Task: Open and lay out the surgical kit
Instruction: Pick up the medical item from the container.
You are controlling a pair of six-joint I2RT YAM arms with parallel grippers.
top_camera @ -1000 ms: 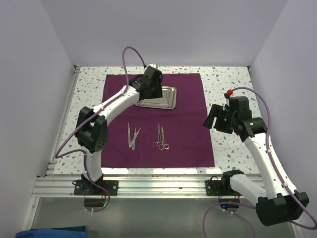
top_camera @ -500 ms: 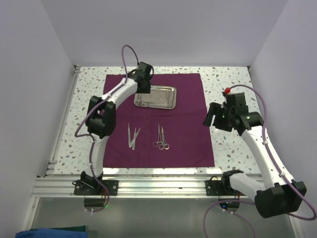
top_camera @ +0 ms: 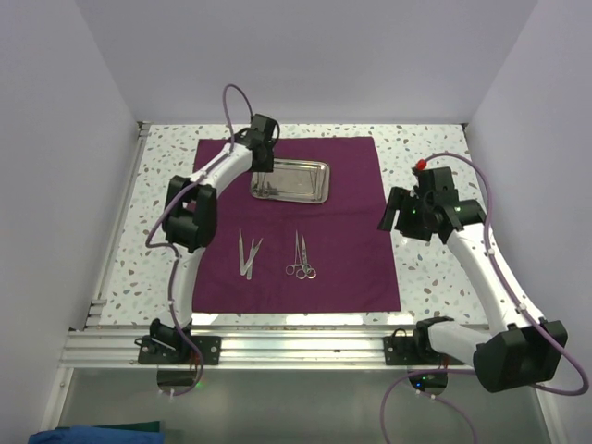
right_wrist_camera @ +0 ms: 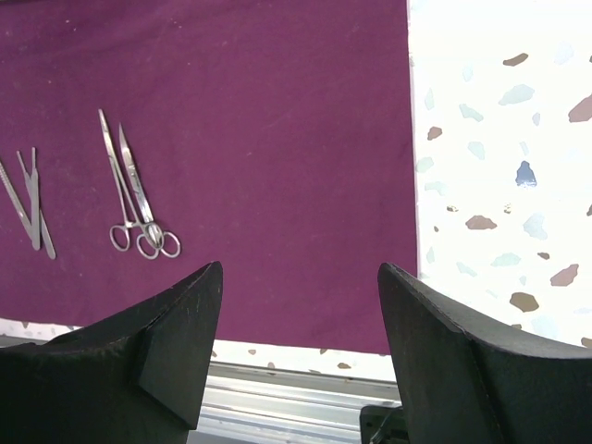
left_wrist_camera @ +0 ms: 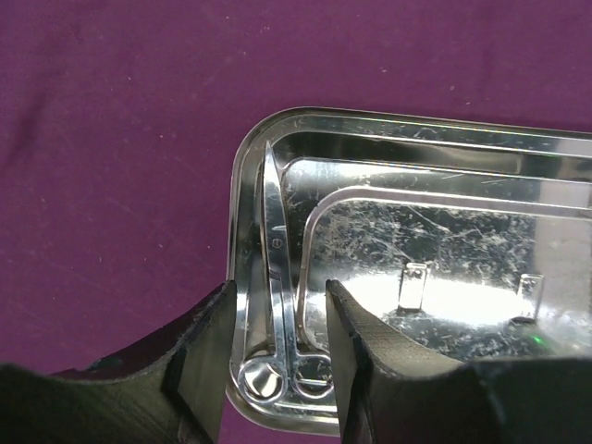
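Note:
The maroon cloth (top_camera: 342,231) lies spread flat on the table. The steel tray (top_camera: 305,181) sits at its far middle and holds one ring-handled instrument (left_wrist_camera: 276,277) along its left side. My left gripper (left_wrist_camera: 277,347) is open just above the tray, its jaws straddling that instrument's handles without touching. It shows in the top view (top_camera: 264,165) at the tray's left end. Tweezers (top_camera: 248,252) and two ring-handled scissors (top_camera: 301,257) lie on the cloth's near half. My right gripper (top_camera: 396,215) is open and empty above the cloth's right edge (right_wrist_camera: 301,314).
The speckled tabletop (top_camera: 435,277) shows around the cloth. White walls close in the left, right and back. An aluminium rail (top_camera: 277,347) runs along the near edge by the arm bases.
My left gripper has drawn back from over the tray's middle to its left end. The right gripper has barely moved.

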